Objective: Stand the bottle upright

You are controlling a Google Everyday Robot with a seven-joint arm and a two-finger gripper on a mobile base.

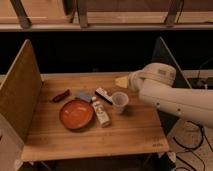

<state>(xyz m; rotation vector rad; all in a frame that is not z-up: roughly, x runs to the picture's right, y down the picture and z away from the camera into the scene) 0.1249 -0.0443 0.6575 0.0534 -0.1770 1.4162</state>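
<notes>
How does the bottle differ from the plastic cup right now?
The bottle lies on its side; the cup stands upright, mouth up. The bottle is slim, whitish and labelled; the cup is wider, translucent and plain. The bottle lies beside the orange plate; the cup stands farther right. Both rest on the wooden table. The gripper is in view, open, at the end of the arm at right.

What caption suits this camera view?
Bottle lies flat beside the orange plate; the open gripper hangs behind the cup.
</notes>
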